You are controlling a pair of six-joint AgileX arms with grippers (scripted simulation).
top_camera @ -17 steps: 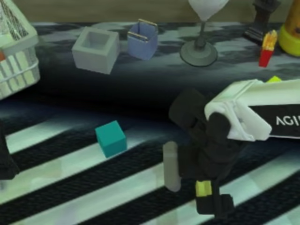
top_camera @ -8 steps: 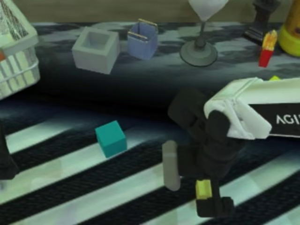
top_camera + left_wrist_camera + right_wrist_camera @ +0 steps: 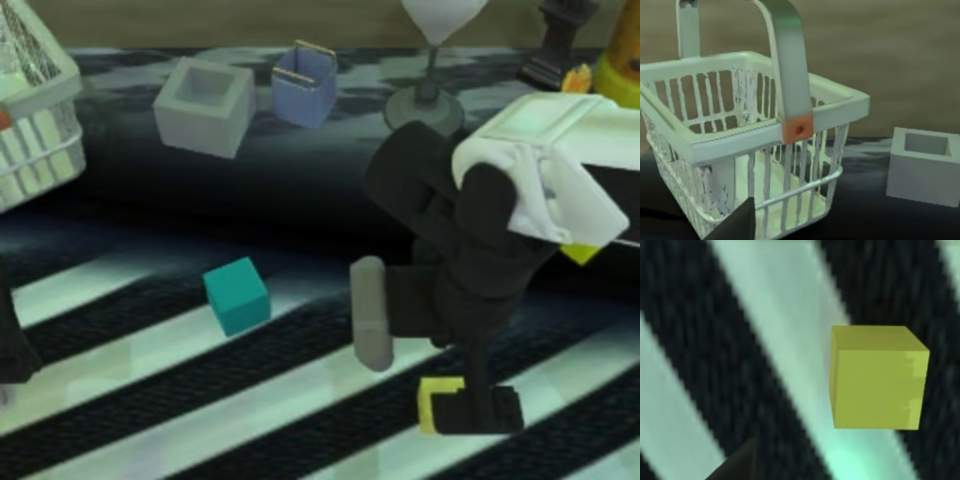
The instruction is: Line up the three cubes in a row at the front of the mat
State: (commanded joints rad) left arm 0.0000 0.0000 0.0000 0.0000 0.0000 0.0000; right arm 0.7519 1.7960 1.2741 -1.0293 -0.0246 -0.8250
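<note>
The small pale yellow cube (image 3: 434,400) (image 3: 875,377) stands on the striped mat (image 3: 150,410) near its front edge, right of centre. My right gripper (image 3: 472,412) hovers over it, open, and one dark finger (image 3: 737,465) is well apart from the cube. Further left on a pale stripe sits the teal cube (image 3: 237,295). Only a corner of the lime-yellow cube (image 3: 581,253) peeks out beneath my right arm. My left gripper (image 3: 12,345) is parked at the left edge, open, facing a white basket.
A white wire basket (image 3: 30,110) (image 3: 755,125) stands at the back left. Along the back, on the dark cloth (image 3: 250,190), are a hollow grey box (image 3: 205,105) (image 3: 925,167), a blue basket (image 3: 305,85), a lamp stand (image 3: 425,100) and a yellow bottle (image 3: 620,75).
My right gripper has opened off the pale yellow cube and risen, the arm drawing toward the back. The cube stays on the mat. The left arm has not moved.
</note>
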